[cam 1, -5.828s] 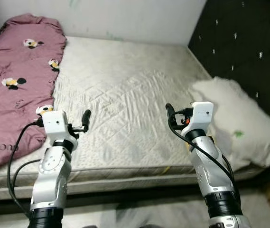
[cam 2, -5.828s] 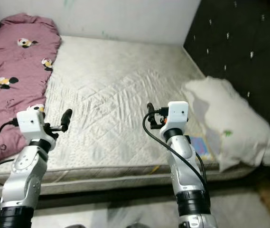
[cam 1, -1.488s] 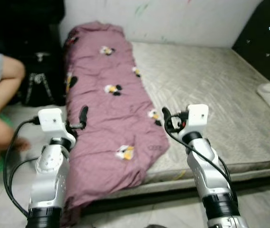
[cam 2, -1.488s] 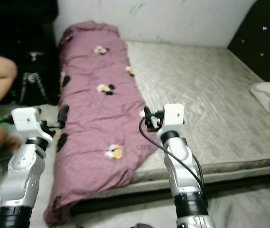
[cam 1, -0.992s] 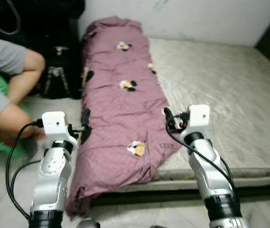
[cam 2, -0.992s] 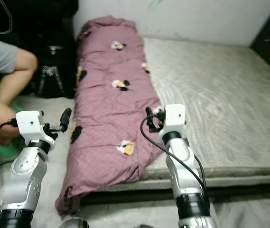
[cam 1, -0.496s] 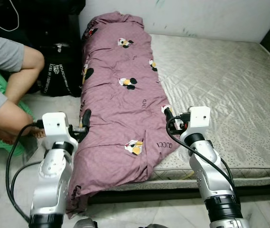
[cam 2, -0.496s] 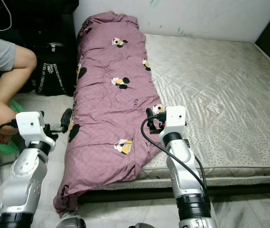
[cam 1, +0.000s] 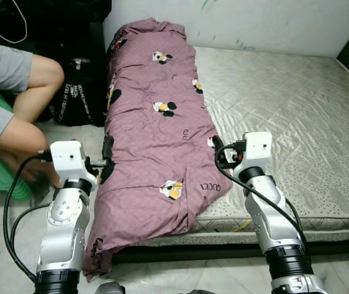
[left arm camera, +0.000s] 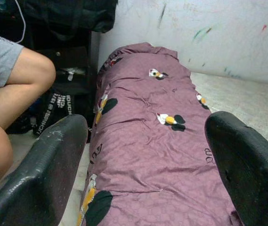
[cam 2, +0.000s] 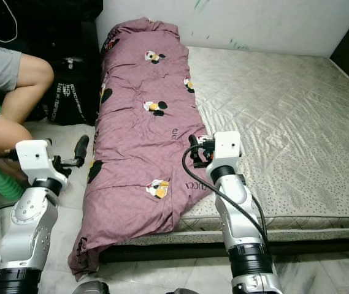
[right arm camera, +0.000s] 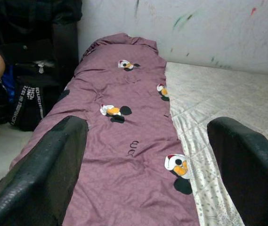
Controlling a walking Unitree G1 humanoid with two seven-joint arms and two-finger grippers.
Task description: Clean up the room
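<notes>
— Any writing to read?

— Yes. The purple blanket (cam 1: 156, 122) had "GUCCI" in dark letters near its lower edge, at about 5 o'clock on the cloth. The black bag (cam 1: 79, 101) on the floor carried white lettering, too small to make out.

— What did the blanket look like?

— Dusty purple, with scattered cartoon mouse heads in black, white and yellow. It lay lengthwise along the 9 o'clock side of the bare quilted mattress (cam 1: 284, 116), its lower corner hanging over the bed's edge toward the floor.

— And the tools?

— The left tool (left arm camera: 138, 155) hovered beside the hanging edge, fingers wide apart, holding nothing. The right tool (right arm camera: 143, 155) hovered over the blanket's lower right corner, likewise spread and empty.

— Anyone nearby?

— A seated person's bare legs (cam 1: 24, 107) showed at 9 o'clock, next to the bag.
</notes>
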